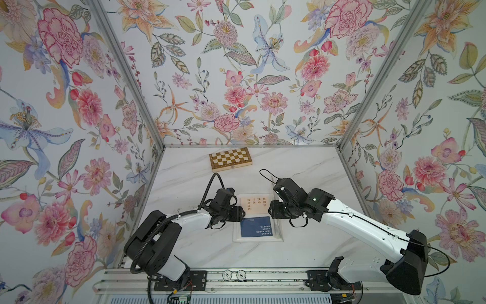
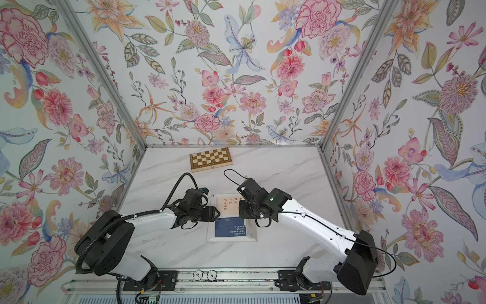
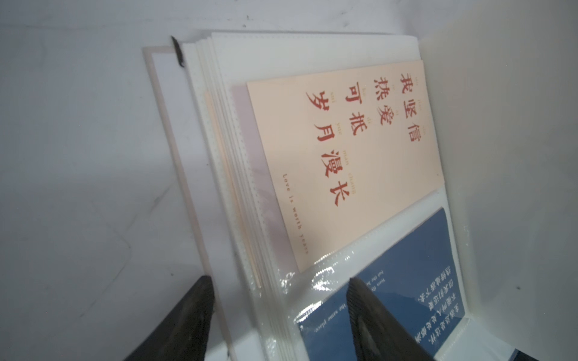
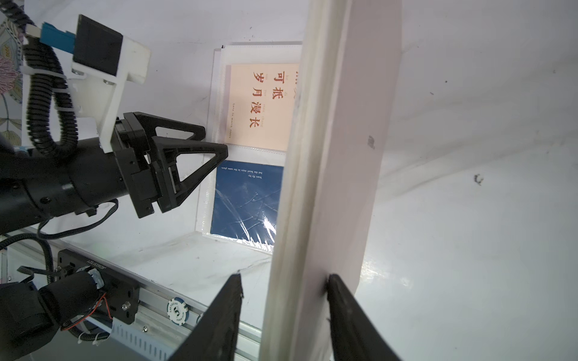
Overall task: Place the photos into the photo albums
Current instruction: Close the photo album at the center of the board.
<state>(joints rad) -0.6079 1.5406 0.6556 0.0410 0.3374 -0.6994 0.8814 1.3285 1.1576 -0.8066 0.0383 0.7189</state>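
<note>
While well apart from photo album (image 1: 257,239), chessboard box (image 1: 230,158) near back wall (image 1: 236,79).

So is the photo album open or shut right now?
Open: inside the photo album a cream card and a navy card show.

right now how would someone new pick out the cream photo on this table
Look near the middle of the marble table, where a white photo album sits open. On its far half lies the cream photo; unlike the navy photo in the near sleeve, it's pale with big red Chinese characters.
</note>
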